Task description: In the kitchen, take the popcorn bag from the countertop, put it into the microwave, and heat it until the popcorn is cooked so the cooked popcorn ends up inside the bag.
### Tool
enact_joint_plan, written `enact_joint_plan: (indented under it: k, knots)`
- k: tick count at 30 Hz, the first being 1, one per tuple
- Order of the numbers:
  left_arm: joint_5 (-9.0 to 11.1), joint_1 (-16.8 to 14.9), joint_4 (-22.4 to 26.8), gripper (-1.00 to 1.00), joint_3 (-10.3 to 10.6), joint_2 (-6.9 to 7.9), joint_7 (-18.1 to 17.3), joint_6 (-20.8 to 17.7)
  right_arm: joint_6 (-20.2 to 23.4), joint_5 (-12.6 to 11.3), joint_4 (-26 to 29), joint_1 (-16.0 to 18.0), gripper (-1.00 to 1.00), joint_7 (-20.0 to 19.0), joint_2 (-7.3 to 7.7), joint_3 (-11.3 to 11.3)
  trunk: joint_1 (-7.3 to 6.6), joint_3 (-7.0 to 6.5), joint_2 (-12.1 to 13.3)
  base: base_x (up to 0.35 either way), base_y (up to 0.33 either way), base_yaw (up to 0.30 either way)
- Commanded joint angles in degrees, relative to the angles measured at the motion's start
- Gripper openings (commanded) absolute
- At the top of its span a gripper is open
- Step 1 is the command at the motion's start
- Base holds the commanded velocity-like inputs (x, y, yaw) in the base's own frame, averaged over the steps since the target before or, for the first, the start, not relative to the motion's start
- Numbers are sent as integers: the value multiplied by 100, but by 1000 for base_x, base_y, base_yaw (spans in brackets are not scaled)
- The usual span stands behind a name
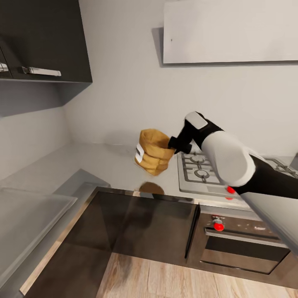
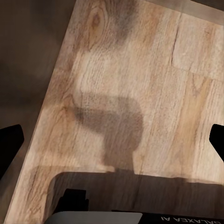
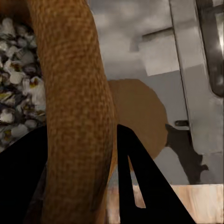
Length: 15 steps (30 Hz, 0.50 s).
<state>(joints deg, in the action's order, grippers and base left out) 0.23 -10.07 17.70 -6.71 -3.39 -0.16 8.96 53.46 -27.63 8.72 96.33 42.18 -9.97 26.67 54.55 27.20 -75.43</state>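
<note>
The head camera looked forward and down from above the countertop, taking in the wall corner, the hob and the oven front. The right wrist camera sat very close against the popcorn bag, facing down its rim toward the countertop, both also seen from the head. The left wrist camera faced the wood floor.

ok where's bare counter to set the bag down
Free: the grey countertop left of the hob, running back to the wall and into the corner. Crowded: the hob side, where the right end effector holds the bag lifted.
</note>
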Motion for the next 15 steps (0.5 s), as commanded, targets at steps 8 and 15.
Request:
enact_joint_plan:
  k: [8,15]
  knots:
    - [-17,-4,-3,100,-24,-4,-2,14,525,-90,886,12,-100,1613,-3,-34,0,7,-3,0,0,0]
    - [-38,-4,-3,100,-19,-1,-2,18,543,-85,954,-7,-100,2045,439,-367,0,7,-3,0,0,0]
